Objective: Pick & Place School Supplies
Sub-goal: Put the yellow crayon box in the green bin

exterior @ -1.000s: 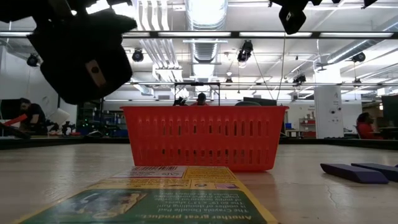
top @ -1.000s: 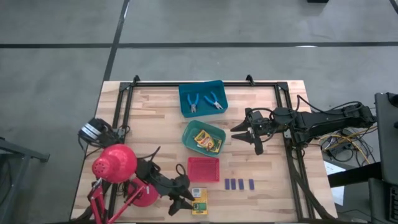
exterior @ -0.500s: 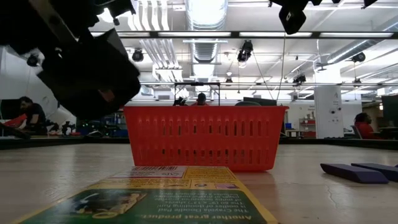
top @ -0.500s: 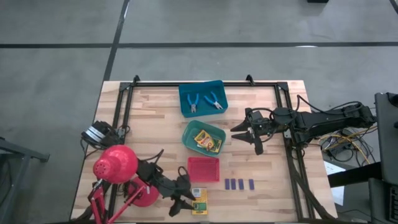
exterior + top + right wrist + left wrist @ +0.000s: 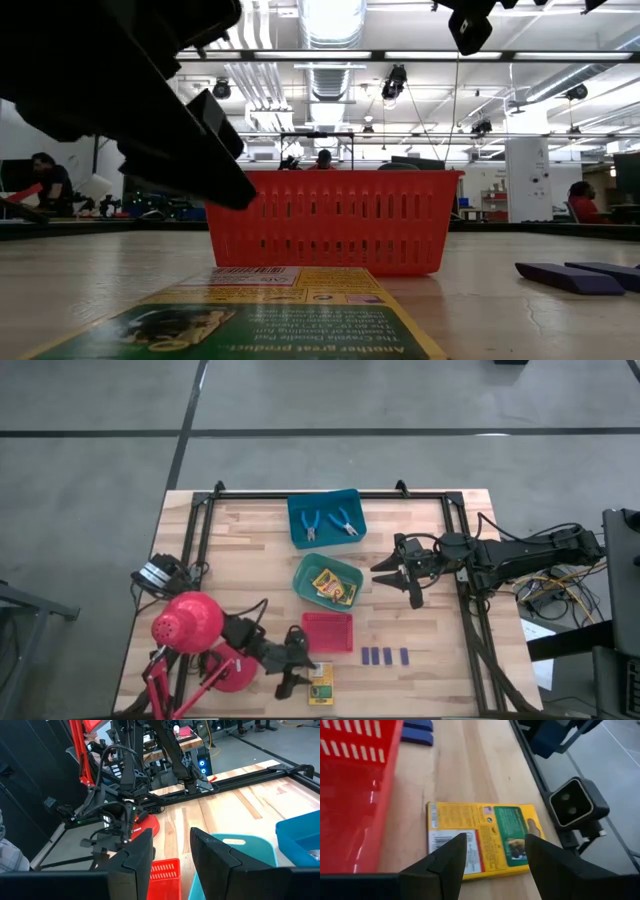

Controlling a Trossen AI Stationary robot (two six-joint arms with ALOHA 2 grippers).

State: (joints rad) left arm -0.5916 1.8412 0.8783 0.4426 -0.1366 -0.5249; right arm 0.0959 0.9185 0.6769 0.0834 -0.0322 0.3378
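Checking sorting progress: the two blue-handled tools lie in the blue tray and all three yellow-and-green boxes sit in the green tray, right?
Not quite. The high view shows the tools in the blue tray, but one yellow-and-green box lies on the table under the left gripper, outside the green tray.

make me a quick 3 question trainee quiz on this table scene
1. True or false: the flat yellow-and-green cardboard box under the open left pincer lies inside the red slotted plastic basket.
2. How many small dark blue rectangular blocks lie in a row on the wooden table?
3. The two blue-handled scissor-like tools sit in: A) green tray B) blue plastic tray C) table

Key: 1 false; 2 four; 3 B
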